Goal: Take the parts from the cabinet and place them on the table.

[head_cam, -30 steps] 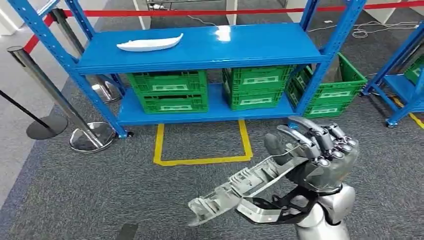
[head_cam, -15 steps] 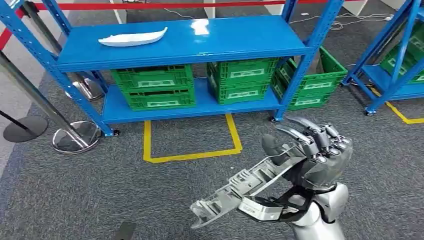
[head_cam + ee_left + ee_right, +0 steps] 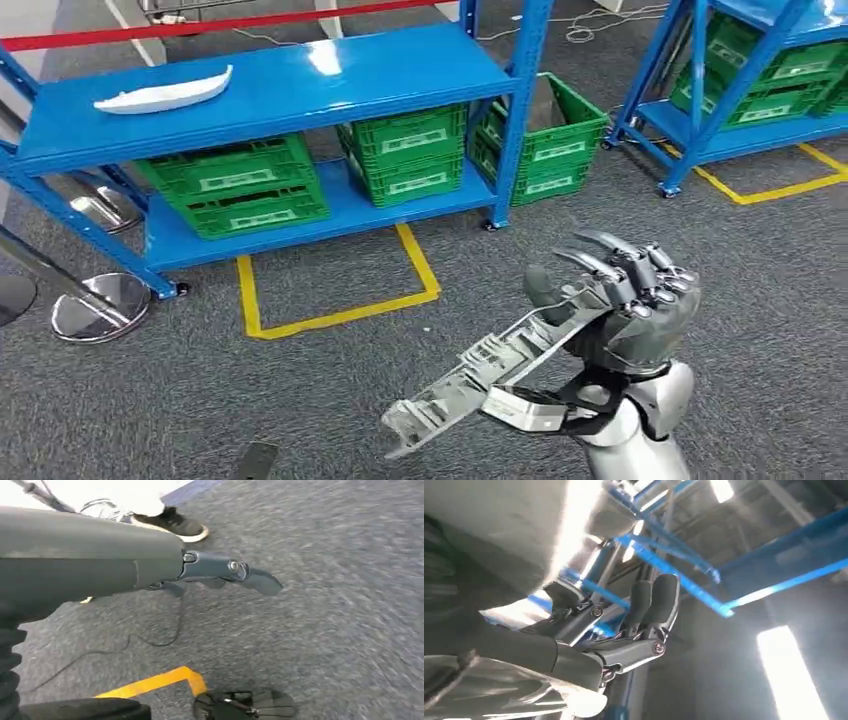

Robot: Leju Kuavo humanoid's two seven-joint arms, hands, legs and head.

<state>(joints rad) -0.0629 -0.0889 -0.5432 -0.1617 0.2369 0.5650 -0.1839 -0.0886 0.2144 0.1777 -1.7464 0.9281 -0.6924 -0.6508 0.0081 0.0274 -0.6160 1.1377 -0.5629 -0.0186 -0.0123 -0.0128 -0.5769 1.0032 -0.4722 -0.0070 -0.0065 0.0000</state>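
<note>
Nearest in the head view, the right hand (image 3: 625,305) is raised at the lower right, its fingers (image 3: 600,268) curled over and clamped on one end of a long grey ribbed plastic part (image 3: 478,375). The part slants down and away from the hand toward the robot's left, its free end hanging over the grey carpet (image 3: 200,400). In the right wrist view the right hand's dark fingers bend around the part's pale edge.

The left hand (image 3: 220,575) hangs low over the carpet in the left wrist view, fingers extended and loosely apart, holding nothing; a person's dark shoe (image 3: 172,522) stands beyond it.

Farther off, yellow floor tape (image 3: 330,300) marks a bay in front of the blue shelving rack (image 3: 270,95). Green crates (image 3: 235,185) sit on the rack's lower shelf. A white curved part (image 3: 165,93) lies near the left end of the upper shelf. A second blue rack (image 3: 740,90) with green crates stands at the far right.
</note>
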